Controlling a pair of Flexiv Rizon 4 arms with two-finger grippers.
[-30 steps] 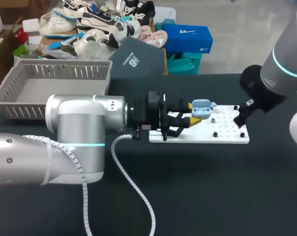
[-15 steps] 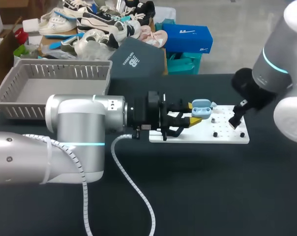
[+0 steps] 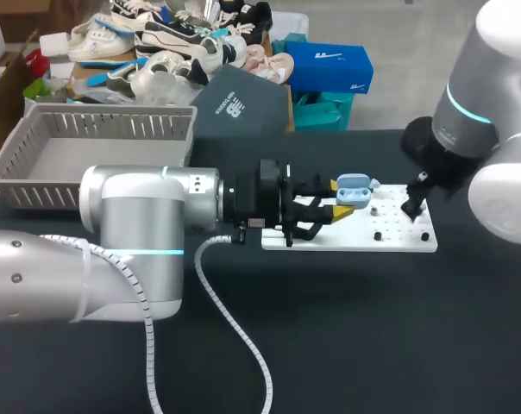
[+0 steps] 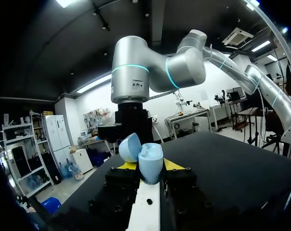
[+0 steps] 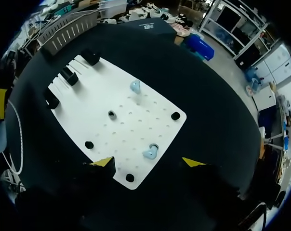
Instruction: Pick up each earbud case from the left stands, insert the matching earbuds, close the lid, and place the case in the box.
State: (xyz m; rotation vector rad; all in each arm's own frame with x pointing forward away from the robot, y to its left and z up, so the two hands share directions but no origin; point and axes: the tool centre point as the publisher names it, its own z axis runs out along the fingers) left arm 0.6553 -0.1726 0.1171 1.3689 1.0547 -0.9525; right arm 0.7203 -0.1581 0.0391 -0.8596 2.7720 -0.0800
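In left pincer (image 4: 149, 166) (pinched): case (image 4: 150, 158).

Even overhead room light, soft shadows.
The black table (image 3: 373, 345) soaks it up; the white board (image 3: 403, 242) stands out bright; the left arm (image 3: 131, 233) carries a mild sheen.

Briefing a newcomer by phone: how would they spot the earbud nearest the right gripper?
A flat white pegboard plate on the black table holds two small light-blue earbuds. This earbud sits at the plate's edge, just ahead of the open right gripper; the other earbud sits nearer the middle.
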